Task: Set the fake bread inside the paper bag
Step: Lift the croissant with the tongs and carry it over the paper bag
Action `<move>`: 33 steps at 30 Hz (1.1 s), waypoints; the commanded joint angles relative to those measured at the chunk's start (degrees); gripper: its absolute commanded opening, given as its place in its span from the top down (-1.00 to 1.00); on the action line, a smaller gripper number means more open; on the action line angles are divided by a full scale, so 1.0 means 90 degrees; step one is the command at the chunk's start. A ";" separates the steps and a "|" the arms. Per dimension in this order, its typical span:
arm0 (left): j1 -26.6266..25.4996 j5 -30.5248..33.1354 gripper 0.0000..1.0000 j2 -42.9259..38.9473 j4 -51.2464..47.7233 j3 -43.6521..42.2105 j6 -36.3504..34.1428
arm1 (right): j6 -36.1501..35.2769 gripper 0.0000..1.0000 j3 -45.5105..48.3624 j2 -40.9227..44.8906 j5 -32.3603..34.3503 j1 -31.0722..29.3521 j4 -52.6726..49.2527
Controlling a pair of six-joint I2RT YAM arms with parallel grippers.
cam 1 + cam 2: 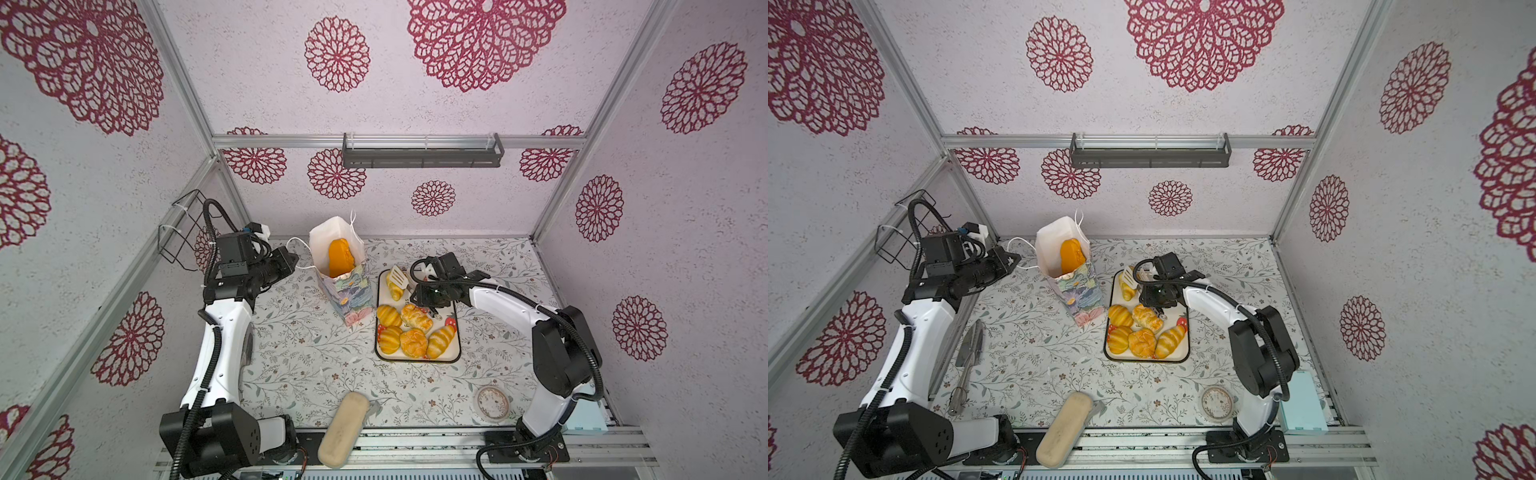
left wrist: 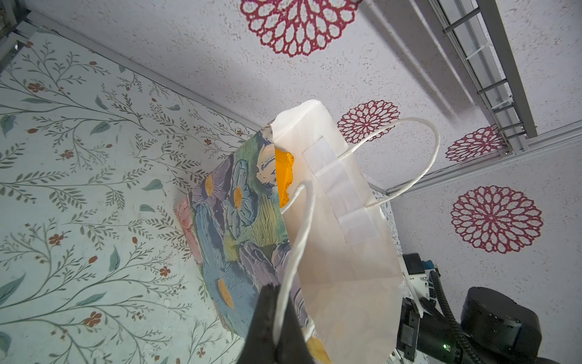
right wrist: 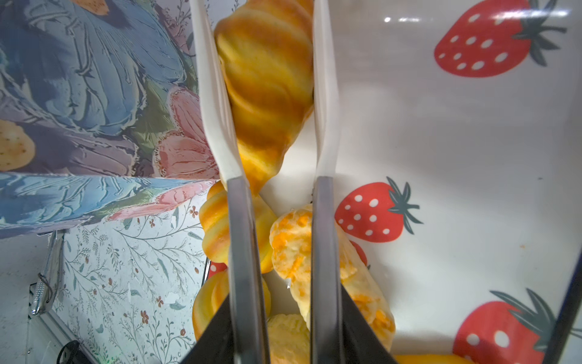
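The paper bag (image 1: 353, 299) stands back-centre on the table (image 1: 299, 353), with one pastry (image 1: 340, 257) inside it. Just to its right lies the tray (image 1: 454, 351). On it, a croissant (image 1: 395, 293) sits at the far end, between the tips of the tongs (image 1: 398, 276), and five more pastries (image 1: 413, 343) cluster at the near end. Up front, a long block (image 1: 344, 428) overhangs the table's front edge, and a small round object (image 1: 491, 403) sits front right.

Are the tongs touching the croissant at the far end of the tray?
Touching. In the right wrist view the tongs straddle the croissant, both white blades pressed against its sides with no gap.
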State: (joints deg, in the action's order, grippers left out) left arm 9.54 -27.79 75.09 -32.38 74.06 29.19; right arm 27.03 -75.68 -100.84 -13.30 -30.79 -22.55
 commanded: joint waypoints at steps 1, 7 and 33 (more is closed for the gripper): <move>0.0029 -0.0027 1.00 0.0016 0.0045 -0.0065 0.0038 | -0.0024 0.15 -0.0046 0.0533 0.0098 0.0069 0.0131; 0.0031 -0.0035 1.00 0.0016 0.0043 -0.0065 0.0038 | -0.0112 0.15 0.0040 0.0914 0.0217 0.0064 0.0146; 0.0004 -0.0009 1.00 0.0006 0.0046 -0.0066 0.0035 | -0.0132 0.16 -0.0335 0.1974 0.0121 0.0068 -0.0044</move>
State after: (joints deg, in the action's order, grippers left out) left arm 9.52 -27.79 75.09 -32.38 74.08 29.19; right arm 26.61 -75.55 -86.48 -11.84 -30.52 -24.67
